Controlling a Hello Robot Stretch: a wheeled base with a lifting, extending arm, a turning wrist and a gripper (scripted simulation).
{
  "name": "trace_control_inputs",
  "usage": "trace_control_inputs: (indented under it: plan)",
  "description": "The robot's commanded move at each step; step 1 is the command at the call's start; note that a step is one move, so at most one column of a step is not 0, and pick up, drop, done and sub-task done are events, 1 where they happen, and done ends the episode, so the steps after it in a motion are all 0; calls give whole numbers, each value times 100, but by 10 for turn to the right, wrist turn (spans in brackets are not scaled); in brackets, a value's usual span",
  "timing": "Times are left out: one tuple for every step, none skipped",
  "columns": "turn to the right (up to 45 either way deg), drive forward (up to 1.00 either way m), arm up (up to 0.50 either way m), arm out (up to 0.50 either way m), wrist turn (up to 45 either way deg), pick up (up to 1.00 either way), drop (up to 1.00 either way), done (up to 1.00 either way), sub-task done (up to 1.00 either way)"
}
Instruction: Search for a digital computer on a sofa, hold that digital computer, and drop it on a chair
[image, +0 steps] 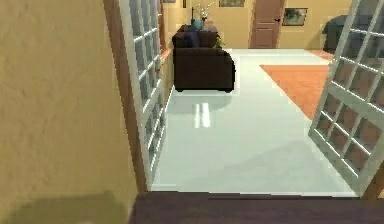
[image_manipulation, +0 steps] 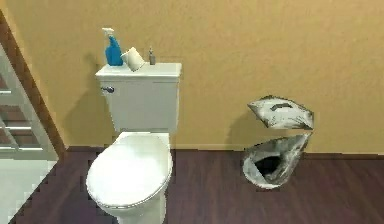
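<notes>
- Plainly early: I judge the search to be the step in hand. Finding the digital computer, grasping it and dropping it on a chair are all left.
- Nearest, the arm side view has a white toilet (image_manipulation: 135, 150) on dark floor, with a blue spray bottle (image_manipulation: 112, 48) on its tank. A lined waste bin (image_manipulation: 275, 145) stands by the tan wall.
- Ahead, the forward view looks out between a left door leaf (image: 142, 90) and a right door leaf (image: 352, 95), both glass-paned, onto pale floor and an orange rug (image: 310, 85).
- Farther on stands a dark sofa (image: 205, 62) with small things on it. Whether one is the computer I cannot tell.
- Whether the gripper is spread or pressed together, I cannot tell.
</notes>
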Motion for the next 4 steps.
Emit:
trace_control_inputs:
  plan:
    - [0, 70, 0, 0, 0, 0, 0, 0, 0]
    - [150, 0, 0, 0, 0, 0, 0, 0, 0]
    - [0, 100, 0, 0, 0, 0, 0, 0, 0]
    - [0, 100, 0, 0, 0, 0, 0, 0, 0]
